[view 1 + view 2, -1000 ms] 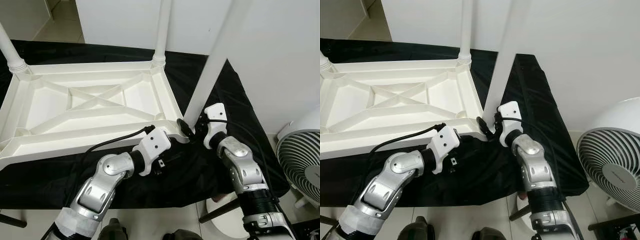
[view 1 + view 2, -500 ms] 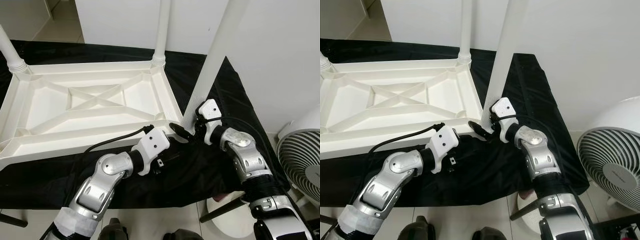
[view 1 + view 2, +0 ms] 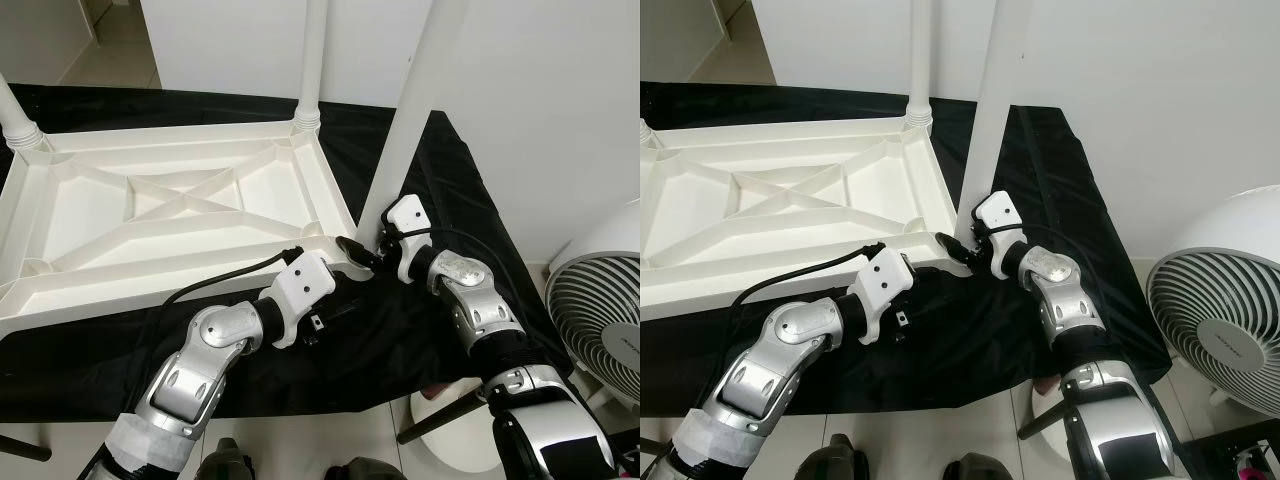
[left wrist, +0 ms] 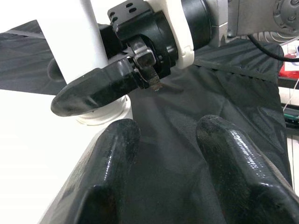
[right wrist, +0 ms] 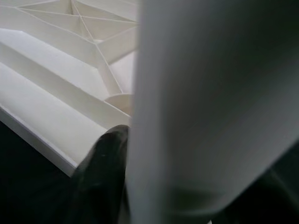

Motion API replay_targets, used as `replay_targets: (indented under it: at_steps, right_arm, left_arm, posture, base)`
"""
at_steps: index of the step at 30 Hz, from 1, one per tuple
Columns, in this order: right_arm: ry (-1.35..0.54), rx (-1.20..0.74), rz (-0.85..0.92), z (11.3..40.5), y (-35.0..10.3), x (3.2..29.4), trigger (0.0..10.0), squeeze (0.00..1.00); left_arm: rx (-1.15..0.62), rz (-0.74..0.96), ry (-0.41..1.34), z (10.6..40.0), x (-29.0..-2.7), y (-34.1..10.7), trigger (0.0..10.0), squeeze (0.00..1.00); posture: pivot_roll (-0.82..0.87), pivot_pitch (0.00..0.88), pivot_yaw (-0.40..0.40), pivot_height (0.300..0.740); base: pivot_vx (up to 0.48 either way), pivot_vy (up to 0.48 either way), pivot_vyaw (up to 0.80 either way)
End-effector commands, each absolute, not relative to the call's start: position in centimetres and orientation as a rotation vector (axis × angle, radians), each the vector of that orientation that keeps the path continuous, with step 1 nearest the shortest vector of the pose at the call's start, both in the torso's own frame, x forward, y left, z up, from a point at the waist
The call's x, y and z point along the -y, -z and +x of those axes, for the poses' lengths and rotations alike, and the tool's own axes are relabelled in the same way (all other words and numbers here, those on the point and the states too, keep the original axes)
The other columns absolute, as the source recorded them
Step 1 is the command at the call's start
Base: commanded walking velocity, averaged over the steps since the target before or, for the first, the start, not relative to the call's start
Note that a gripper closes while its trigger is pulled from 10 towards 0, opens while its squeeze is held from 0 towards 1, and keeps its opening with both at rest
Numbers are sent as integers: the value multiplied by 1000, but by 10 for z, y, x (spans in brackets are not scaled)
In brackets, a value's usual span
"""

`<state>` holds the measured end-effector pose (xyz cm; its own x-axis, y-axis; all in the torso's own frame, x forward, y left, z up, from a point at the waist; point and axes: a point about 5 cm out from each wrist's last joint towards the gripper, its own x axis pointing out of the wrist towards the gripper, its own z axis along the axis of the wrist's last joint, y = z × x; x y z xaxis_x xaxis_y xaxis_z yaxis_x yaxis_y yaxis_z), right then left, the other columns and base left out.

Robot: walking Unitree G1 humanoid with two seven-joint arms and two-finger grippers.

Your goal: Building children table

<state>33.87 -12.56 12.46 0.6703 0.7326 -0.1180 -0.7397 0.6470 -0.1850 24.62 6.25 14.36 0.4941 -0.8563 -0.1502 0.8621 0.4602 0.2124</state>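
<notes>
**Seating a leg at the near corner of the upturned table**

Lying upside down on a black cloth, the white children's table shows its ribbed underside, with two legs already standing in its far corners: one at the far left and one at the far right. A third white leg stands at the near right corner, leaning slightly to the right. The right gripper is clamped round the base of this leg, one black finger pressed against the white tube just above its socket. The left gripper hovers low over the cloth just beside that corner, under the table's near rim, its two fingers parted with nothing between them. A white fan stands on the floor well off to the right
</notes>
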Motion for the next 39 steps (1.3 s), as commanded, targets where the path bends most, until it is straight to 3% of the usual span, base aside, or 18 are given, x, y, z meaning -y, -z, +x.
replay_targets:
  at_steps: [1,7,12,15,17,23,29,39]
  right_arm:
    - [-880,-106,-228,333,-109,121,0,0]
    - [-855,-105,-186,334,-106,123,0,0]
    - [-724,-75,-117,333,-107,127,0,0]
    - [-585,-82,-61,332,-106,128,0,0]
    - [-391,-92,-11,329,-104,129,0,0]
    - [-156,-77,-35,314,-105,124,0,0]
    - [-140,-54,5,306,-110,104,0,0]
    - [-147,-43,1,307,-118,108,0,0]
  left_arm:
    - [-3,281,1010,248,-63,-148,10000,0]
    - [-4,280,1013,247,-62,-148,10000,0]
    - [-6,275,1014,247,-62,-148,10000,0]
    - [-8,272,1014,246,-62,-148,10000,0]
    - [-14,267,1017,245,-61,-147,10000,0]
    - [-17,266,1025,244,-60,-146,10000,0]
    - [-18,265,1036,244,-59,-146,10000,0]
    - [-17,267,1032,245,-59,-147,10000,0]
  posture:
    - [48,0,-56,740]
    - [41,2,-55,740]
    - [37,13,-59,740]
    - [33,17,-61,740]
    - [30,19,-59,740]
    - [20,25,-51,740]
    - [15,26,-45,740]
    - [16,24,-48,740]
  base:
    - [0,0,0]
    - [0,0,0]
    - [0,0,0]
    - [0,0,0]
    - [0,0,0]
    - [0,0,0]
    - [0,0,0]
    - [0,0,0]
